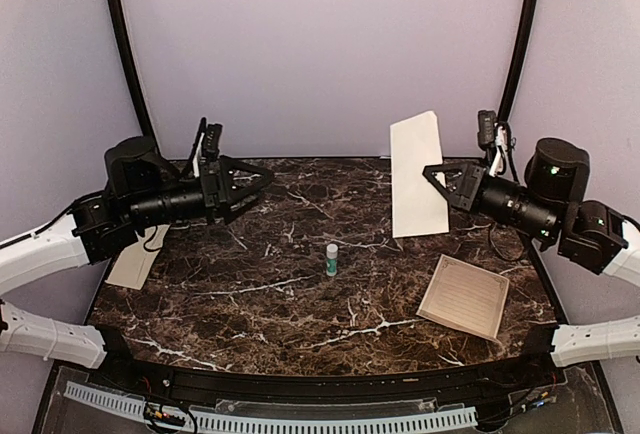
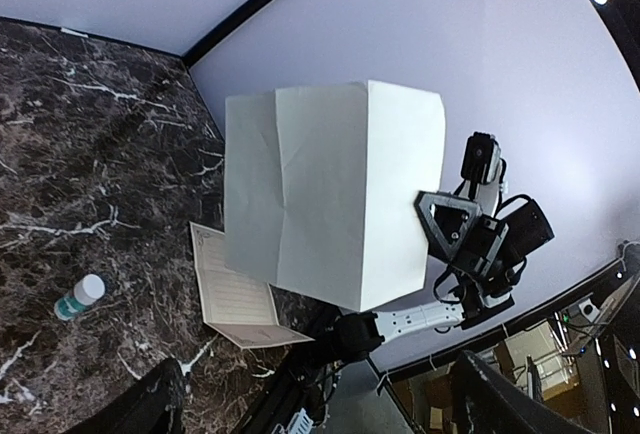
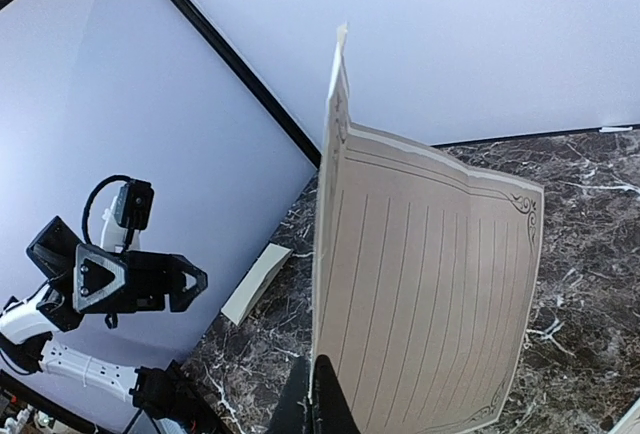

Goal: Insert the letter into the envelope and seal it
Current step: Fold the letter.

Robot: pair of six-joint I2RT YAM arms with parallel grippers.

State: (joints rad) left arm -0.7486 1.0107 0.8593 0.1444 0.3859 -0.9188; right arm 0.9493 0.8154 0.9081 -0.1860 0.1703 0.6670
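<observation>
My right gripper (image 1: 432,176) is shut on the edge of the letter (image 1: 418,176), a cream folded sheet with ruled lines and a printed border. It hangs upright above the back right of the table. In the right wrist view the fingertips (image 3: 318,399) pinch the letter's (image 3: 430,284) fold at its lower end. The envelope (image 1: 138,257), plain and cream, lies flat at the table's left edge, partly hidden under my left arm; it also shows in the right wrist view (image 3: 257,282). My left gripper (image 1: 262,182) hovers open above the left side, pointing at the letter (image 2: 320,194), with nothing between its fingers.
A second bordered cream sheet (image 1: 464,296) lies folded on the table at the front right. A small white glue stick with a green label (image 1: 331,259) stands upright near the middle. The dark marble table (image 1: 250,294) is ringed by lilac walls.
</observation>
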